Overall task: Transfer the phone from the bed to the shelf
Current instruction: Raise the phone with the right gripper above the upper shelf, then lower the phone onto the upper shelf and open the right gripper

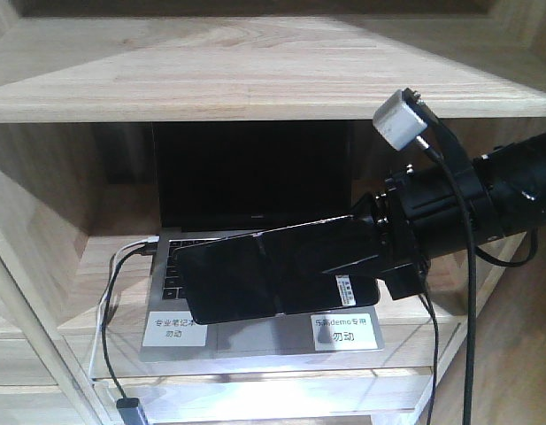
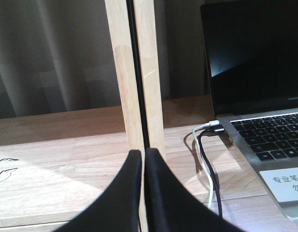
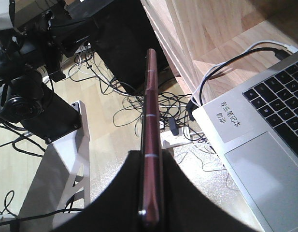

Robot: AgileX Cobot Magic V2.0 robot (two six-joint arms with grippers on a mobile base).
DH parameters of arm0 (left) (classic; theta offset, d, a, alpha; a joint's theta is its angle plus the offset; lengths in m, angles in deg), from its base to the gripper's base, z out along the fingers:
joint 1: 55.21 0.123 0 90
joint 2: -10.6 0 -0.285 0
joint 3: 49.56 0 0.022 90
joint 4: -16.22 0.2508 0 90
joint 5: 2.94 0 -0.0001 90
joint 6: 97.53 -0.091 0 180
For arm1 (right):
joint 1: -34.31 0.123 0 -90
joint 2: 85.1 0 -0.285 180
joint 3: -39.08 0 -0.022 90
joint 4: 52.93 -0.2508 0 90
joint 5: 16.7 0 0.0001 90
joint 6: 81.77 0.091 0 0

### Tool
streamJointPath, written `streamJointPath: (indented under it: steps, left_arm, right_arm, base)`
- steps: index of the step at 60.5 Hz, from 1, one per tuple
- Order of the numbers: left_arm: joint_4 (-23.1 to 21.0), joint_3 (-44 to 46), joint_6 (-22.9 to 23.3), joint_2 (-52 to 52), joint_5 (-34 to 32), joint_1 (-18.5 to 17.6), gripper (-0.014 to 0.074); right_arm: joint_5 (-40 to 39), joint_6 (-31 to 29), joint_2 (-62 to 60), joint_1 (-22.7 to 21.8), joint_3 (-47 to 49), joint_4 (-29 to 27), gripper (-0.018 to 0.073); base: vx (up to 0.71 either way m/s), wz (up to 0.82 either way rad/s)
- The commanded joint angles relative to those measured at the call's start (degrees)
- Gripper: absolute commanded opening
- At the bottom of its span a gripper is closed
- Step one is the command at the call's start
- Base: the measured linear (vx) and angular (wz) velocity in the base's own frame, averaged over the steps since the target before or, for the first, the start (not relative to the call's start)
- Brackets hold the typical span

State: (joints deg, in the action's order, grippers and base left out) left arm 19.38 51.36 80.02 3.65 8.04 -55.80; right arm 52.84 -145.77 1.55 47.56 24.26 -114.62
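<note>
- Front view: your right gripper [image 1: 380, 258] comes in from the right and is clenched on the right end of the phone [image 1: 264, 276]. The phone's long axis runs leftward from the jaws, its far end dipped a touch, and it hangs over the keyboard of the laptop [image 1: 255, 173]. I can't tell whether it touches. That bay of the shelf [image 1: 255, 84] holds the open laptop, two white labels [image 1: 173, 329] on its palm rest, and cables [image 1: 109, 292] trailing off its left side.
- Left wrist view: your left gripper [image 2: 143, 193] is pressed closed on nothing and is aimed at a shelf upright [image 2: 139, 72]. The laptop [image 2: 264, 58] and cables [image 2: 206, 159] sit off to its right. No phone shows here, so the right arm is the one doing the work.
- Right wrist view: the phone [image 3: 151, 140] shows edge-on, squeezed between the right gripper's [image 3: 151, 195] jaws and pointing straight away from the wrist. The laptop [image 3: 264, 145] lies beside it, facing its broad side. My read is that the set-down depends on finding bare board, because the laptop fills most of this bay.
</note>
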Motion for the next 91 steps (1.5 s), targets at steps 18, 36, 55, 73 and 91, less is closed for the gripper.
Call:
streamJointPath:
  steps: [18,36,55,73,91]
  left_arm:
    - [-0.3,1.5,0.2,0.6,-4.2,-0.1,0.0001]
    - [-0.3,1.5,0.2,0.6,-4.2,-0.1,0.0001]
    - [-0.3,1.5,0.2,0.6,-4.2,-0.1,0.0001]
    - [-0.3,1.5,0.2,0.6,-4.2,-0.1,0.0001]
    - [-0.3,1.5,0.2,0.6,-4.2,-0.1,0.0001]
  right_arm:
    - [4.3,-0.4,-1.9,-0.1,1.7,-5.5,-0.0001]
    - [4.2,-0.2,-4.3,-0.1,2.0,-9.8,-0.0001]
    - [3.3,7.3,-5.0,-0.1,16.1,-9.1,-0.0001]
    - [2.6,10.8,2.7,-0.1,35.2,-8.8,-0.0001]
    - [-1.9,13.0,17.7,4.7,55.2,-8.9,-0.0001]
  base:
    - [0.0,0.0]
    - [0.0,0.0]
    - [0.0,0.0]
    - [0.0,0.0]
    - [0.0,0.0]
